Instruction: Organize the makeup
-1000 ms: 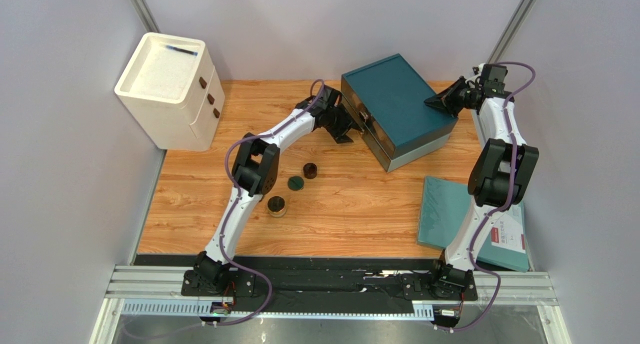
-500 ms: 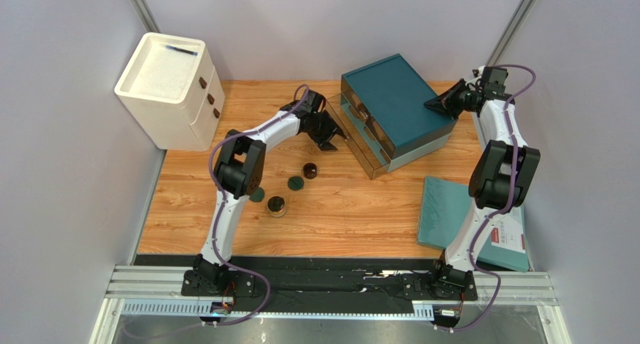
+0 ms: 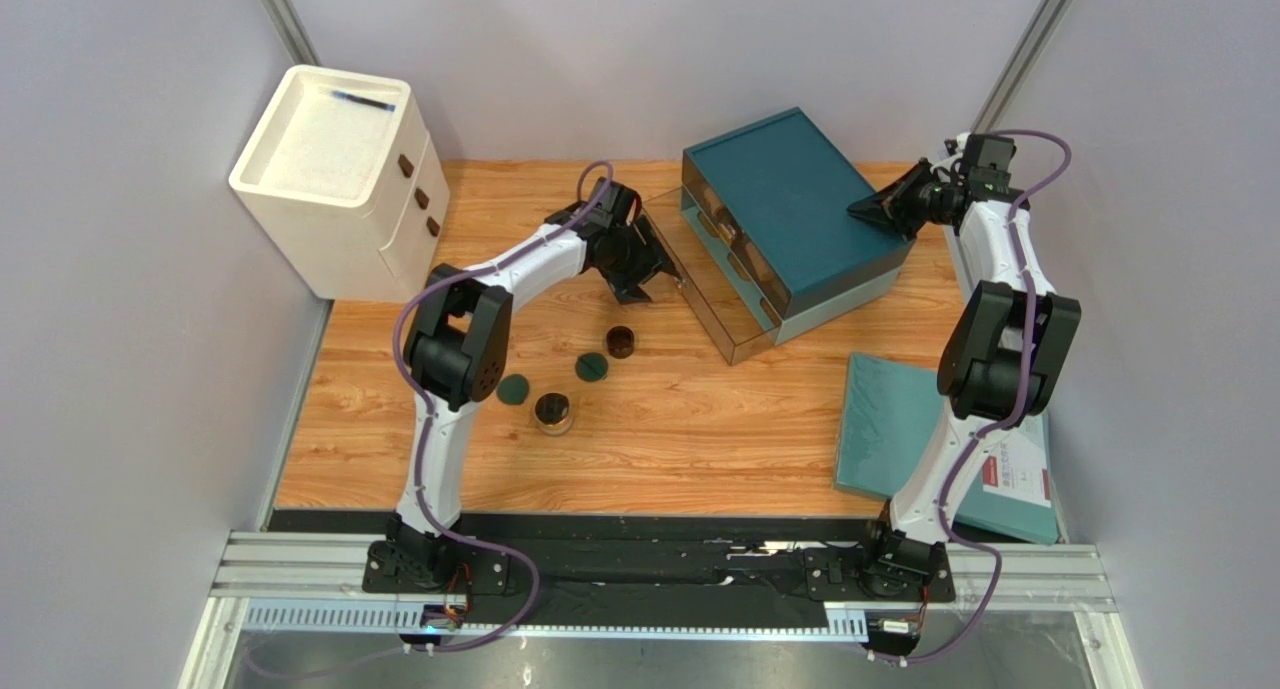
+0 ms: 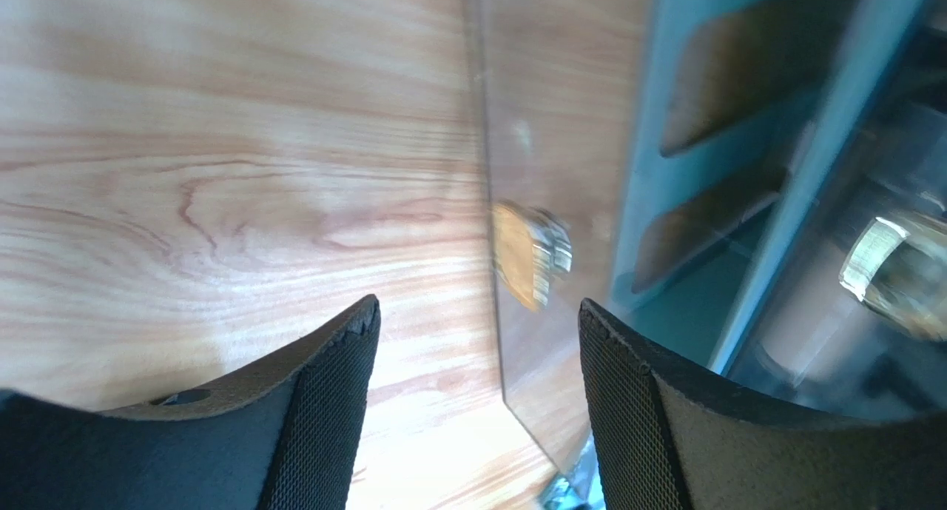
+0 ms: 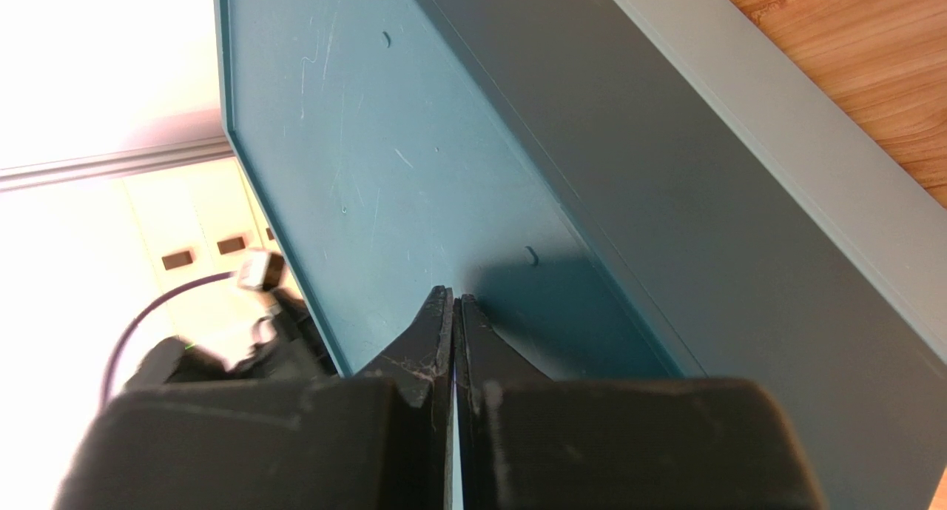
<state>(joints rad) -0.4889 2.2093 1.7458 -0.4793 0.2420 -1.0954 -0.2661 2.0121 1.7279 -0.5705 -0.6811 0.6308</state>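
Two dark round jars (image 3: 621, 341) (image 3: 553, 412) and two dark green discs (image 3: 592, 368) (image 3: 514, 391) lie on the wood table left of centre. My left gripper (image 3: 643, 263) is open and empty, just left of the clear drawer (image 3: 706, 287) that is pulled out of the teal drawer box (image 3: 789, 209). In the left wrist view its open fingertips (image 4: 361, 321) frame the drawer's clear front and its gold knob (image 4: 531, 255), without touching it. My right gripper (image 3: 872, 209) is shut, with its tips (image 5: 454, 301) on the box's top (image 5: 367, 144). No tube or bottles show clearly.
A white drawer cabinet (image 3: 338, 179) stands at the back left. A flat teal panel (image 3: 902, 419) with a card lies at the right front, beside the right arm. Grey walls close in both sides and the back.
My left gripper has moved left, away from the teal box, and the clear drawer has slid out with it. The right gripper has stayed on the box top.
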